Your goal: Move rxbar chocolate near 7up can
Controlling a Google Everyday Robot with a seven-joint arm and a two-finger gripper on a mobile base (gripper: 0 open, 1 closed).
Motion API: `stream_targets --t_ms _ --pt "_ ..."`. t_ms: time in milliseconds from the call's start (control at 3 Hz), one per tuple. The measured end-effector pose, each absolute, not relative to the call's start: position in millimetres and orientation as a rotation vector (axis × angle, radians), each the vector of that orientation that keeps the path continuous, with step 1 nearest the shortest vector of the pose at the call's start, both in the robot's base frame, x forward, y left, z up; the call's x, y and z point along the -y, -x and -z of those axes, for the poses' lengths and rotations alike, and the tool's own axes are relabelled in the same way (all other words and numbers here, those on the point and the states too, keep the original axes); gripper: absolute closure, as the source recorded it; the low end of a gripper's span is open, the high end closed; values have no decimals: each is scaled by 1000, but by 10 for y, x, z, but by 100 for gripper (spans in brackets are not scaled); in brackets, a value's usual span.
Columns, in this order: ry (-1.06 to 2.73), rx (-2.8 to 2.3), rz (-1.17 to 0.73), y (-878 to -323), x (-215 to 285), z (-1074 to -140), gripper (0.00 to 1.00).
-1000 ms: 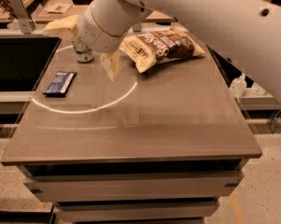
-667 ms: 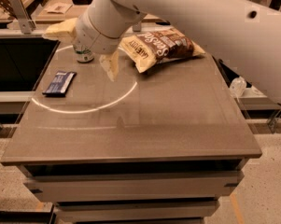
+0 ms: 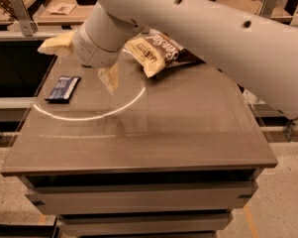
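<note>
Since a moment ago the arm has swung lower across the back of the table (image 3: 188,133), and its wrist now covers the spot where the can stood; I can't see the can at all now. The bar (image 3: 63,88) hasn't budged. It lies flat near the table's left edge, untouched. The gripper (image 3: 76,68) hangs just beyond it, toward the back and a little to the right as I look, fingers (image 3: 57,43) spread wide and holding nothing. The bar's long axis runs front to back, leaning slightly right at the far end. To my eye the gripper must come forward and left, then drop with its fingers across the bar's narrow width. The chip bag (image 3: 156,51) lies behind, well apart from the bar.
</note>
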State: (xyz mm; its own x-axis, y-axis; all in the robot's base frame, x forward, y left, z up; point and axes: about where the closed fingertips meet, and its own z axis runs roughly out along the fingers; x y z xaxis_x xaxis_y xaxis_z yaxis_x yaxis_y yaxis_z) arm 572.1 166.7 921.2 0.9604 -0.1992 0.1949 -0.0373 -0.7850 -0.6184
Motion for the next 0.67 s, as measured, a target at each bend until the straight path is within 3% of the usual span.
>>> stream_targets --t_ms 667 --pt "2521 -131 323 -5715 -1871 -9087 0"
